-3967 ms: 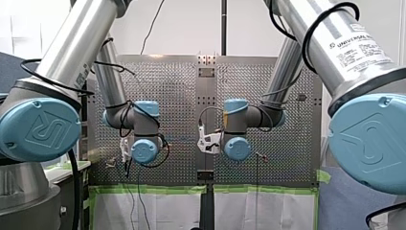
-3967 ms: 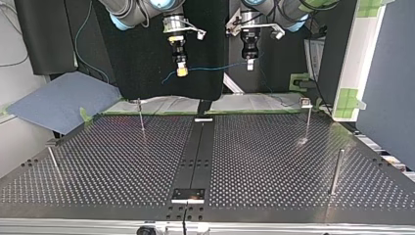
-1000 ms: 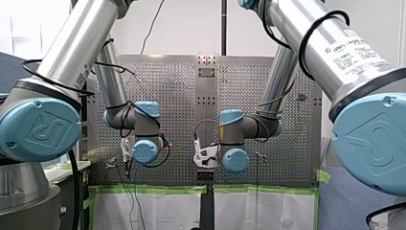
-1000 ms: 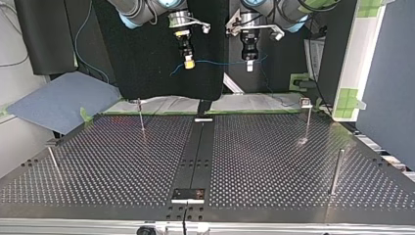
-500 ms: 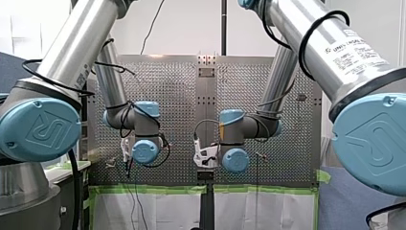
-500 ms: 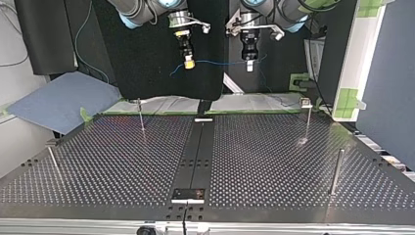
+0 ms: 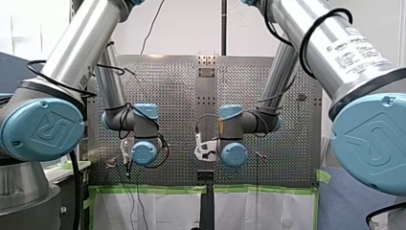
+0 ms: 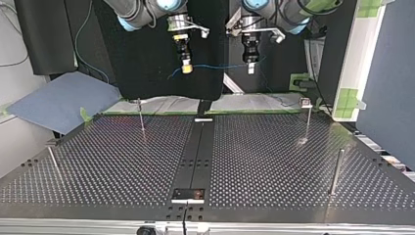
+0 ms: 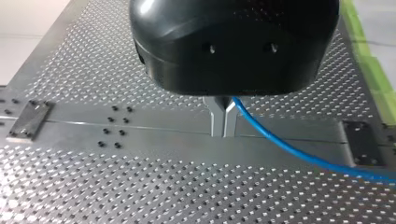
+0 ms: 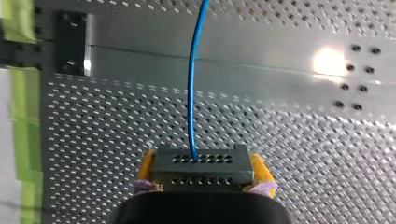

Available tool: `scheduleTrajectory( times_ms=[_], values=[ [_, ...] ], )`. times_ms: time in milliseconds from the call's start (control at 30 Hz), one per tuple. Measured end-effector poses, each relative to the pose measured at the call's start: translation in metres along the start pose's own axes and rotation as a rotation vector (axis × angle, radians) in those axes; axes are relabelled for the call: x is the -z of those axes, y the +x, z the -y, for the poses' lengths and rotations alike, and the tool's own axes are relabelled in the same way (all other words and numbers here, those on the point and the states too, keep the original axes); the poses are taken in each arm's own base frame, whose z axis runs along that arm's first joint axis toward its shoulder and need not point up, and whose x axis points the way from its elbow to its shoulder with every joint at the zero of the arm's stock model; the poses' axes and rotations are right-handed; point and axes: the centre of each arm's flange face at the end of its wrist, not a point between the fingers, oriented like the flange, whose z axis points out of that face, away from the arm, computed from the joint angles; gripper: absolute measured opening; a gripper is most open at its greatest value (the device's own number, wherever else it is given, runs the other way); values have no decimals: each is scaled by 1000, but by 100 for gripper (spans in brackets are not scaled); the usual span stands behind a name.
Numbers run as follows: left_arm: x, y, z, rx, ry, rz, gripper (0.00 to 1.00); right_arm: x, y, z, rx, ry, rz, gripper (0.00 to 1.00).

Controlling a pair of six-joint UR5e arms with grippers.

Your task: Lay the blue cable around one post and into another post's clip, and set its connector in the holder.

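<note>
1. Arms: in the front view the left arm (image 7: 76, 52) and right arm (image 7: 335, 52) fill the frame's sides. Their wrists sit apart near mid-frame and partly hide both grippers, so that view tells you nothing about the grip.
2. Table (image 8: 274, 161): it fills the lower half of the top view. Only this view shows both grippers hanging well above its far edge, upper middle of the frame.
3. Posts: the centre-left post (image 8: 141, 116) and centre-right post (image 8: 308, 121) have small heads that look like clips. The cable touches neither, so I'd call this the carry-in stage.
4. Right gripper (image 10: 201, 164): the yellow pads (image 10: 259, 169) are pinching the connector (image 10: 201, 161) by its ends. You only see this in its own wrist view.
5. Left gripper (image 9: 222, 122): the metal fingers are pressed together on the cable (image 9: 280, 145), which leaves beside them.
6. Cable, top view (image 8: 218, 66): it's strung in the air between the two grippers, nearly level.
7. Tip for this step: I'd lower both arms together with the span lightly taut, so the cable comes in beside a post rather than draping over its top. I'd also try not to twist the connector.
</note>
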Motion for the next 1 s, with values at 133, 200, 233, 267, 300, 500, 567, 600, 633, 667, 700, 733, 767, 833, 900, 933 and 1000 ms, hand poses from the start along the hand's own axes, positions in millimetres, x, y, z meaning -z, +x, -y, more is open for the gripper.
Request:
scheduleTrajectory(
  times_ms=[133,200,233,267,300,500,567,600,633,667,700,733,767,833,900,933,1000],
  values=[
    [-16,-12,0,41,0,22,0,-12,22,-4,-37,-36,-26,0],
    [-21,-18,1,60,1,30,0,-16,33,-7,-57,-52,-37,0],
    [-22,-21,1,65,1,32,0,-18,37,-8,-65,-58,-40,0],
    [-23,-24,1,70,1,34,0,-19,43,-9,-76,-64,-42,0],
    [-24,-27,2,74,-1,36,0,-19,46,-10,-84,-67,-44,0],
    [-33,-47,6,88,-5,54,0,-19,70,-16,-120,-74,-49,0],
    [-36,-54,8,91,-7,58,0,-19,79,-17,-121,-68,-54,0],
    [-37,-58,9,94,-7,62,0,-19,83,-16,-122,-64,-57,0],
    [-39,-62,9,98,-8,65,0,-20,87,-16,-123,-59,-60,0],
    [-41,-66,10,101,-9,69,0,-21,94,-15,-124,-51,-66,0],
    [-43,-72,10,107,-11,74,0,-22,100,-15,-124,-44,-72,0],
    [-45,-76,11,112,-13,80,0,-24,105,-14,-125,-37,-78,0],
    [-48,-81,11,116,-16,85,0,-25,114,-12,-124,-27,-88,0],
    [-54,-92,11,126,-24,100,0,-27,127,-10,-121,-13,-102,0],
    [-59,-104,11,134,-38,114,0,-29,143,-7,-120,0,-120,0],
    [-62,-109,10,138,-45,120,0,-30,150,-6,-120,4,-128,0],
    [-67,-121,8,150,-61,135,0,-32,167,-5,-122,11,-145,0]
  ],
)
